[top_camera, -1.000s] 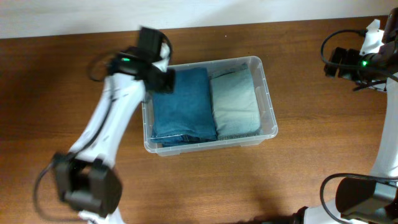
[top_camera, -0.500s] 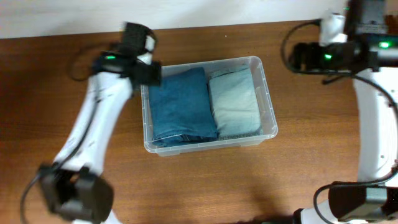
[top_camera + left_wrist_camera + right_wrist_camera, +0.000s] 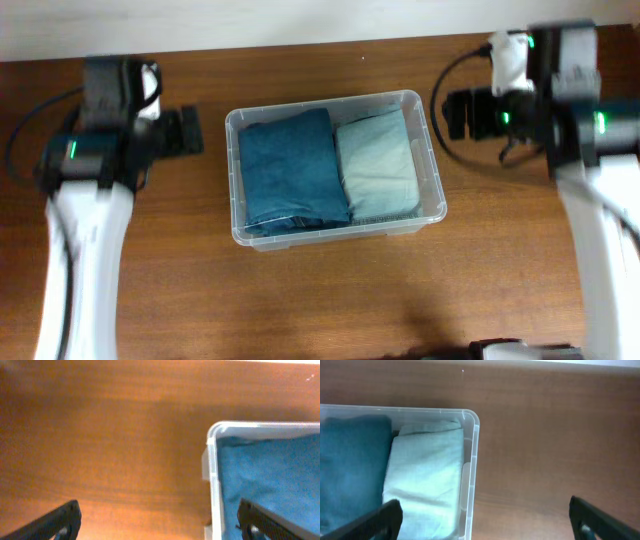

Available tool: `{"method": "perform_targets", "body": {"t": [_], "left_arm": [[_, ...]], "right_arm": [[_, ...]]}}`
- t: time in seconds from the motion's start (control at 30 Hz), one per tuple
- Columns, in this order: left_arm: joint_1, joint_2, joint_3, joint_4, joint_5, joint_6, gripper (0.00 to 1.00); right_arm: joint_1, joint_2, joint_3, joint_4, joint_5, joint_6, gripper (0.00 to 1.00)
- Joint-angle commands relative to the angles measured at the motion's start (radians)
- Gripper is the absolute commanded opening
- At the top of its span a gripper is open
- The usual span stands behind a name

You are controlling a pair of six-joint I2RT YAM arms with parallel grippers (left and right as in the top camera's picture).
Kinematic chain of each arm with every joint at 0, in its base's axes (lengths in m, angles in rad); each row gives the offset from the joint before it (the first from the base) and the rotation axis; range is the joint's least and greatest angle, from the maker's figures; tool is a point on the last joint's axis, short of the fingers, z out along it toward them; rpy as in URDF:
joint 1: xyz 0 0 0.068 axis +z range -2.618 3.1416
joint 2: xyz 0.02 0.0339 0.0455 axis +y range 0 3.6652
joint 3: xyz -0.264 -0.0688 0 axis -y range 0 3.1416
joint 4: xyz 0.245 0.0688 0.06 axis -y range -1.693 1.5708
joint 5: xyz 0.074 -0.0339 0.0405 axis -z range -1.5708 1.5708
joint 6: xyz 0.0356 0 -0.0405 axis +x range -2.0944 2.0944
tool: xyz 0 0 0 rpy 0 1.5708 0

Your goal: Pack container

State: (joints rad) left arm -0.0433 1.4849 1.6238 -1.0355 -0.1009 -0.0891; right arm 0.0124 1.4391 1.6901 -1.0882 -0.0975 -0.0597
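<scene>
Container [image 3: 428, 130] full: dark blue cloth [image 3: 290, 165], pale green cloth [image 3: 375, 165] folded side by side. Left gripper [image 3: 159, 521] at 9 o'clock, right gripper [image 3: 487, 519] at 3 o'clock, both spread wide, empty. Packing likely finished.

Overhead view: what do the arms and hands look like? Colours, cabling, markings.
Left arm and right arm: white link shells, black joint housings, green status lights, looping black cables. Left hand and right hand: black, with dark textured fingers.
</scene>
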Motion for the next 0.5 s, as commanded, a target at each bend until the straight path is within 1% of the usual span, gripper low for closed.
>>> {"method": "perform_targets", "body": {"t": [0.0, 0.13, 0.17, 0.2, 0.27, 0.3, 0.37, 0.47], "left_arm": [[0.0, -0.367, -0.288, 0.095, 0.02, 0.018, 0.99], [0.001, -0.667, -0.554, 0.192, 0.023, -0.018, 0.99], [0.001, -0.719, -0.595, 0.2, 0.015, -0.018, 0.99], [0.0, -0.818, -0.669, 0.233, -0.004, -0.018, 0.99], [0.0, -0.932, -0.737, 0.266, 0.0, -0.018, 0.99], [0.0, -0.978, -0.754, 0.248, -0.001, -0.018, 0.99], [0.0, -1.055, -0.767, 0.166, -0.001, -0.018, 0.99], [0.0, -1.11, -0.767, 0.04, -0.001, -0.018, 0.99]], "right_arm": [[0.04, -0.316, -0.344, 0.125, 0.074, 0.053, 0.98], [0.06, -0.622, -0.662, 0.241, 0.112, 0.08, 0.98], [0.06, -0.688, -0.715, 0.247, 0.112, 0.08, 0.98], [0.06, -0.765, -0.778, 0.255, 0.113, 0.08, 0.98], [0.06, -0.893, -0.882, 0.265, 0.111, 0.079, 0.98], [0.06, -0.937, -0.916, 0.257, 0.11, 0.079, 0.98], [0.06, -1.024, -0.986, 0.22, 0.11, 0.079, 0.98], [0.06, -1.069, -1.038, 0.152, 0.11, 0.079, 0.98]]}}
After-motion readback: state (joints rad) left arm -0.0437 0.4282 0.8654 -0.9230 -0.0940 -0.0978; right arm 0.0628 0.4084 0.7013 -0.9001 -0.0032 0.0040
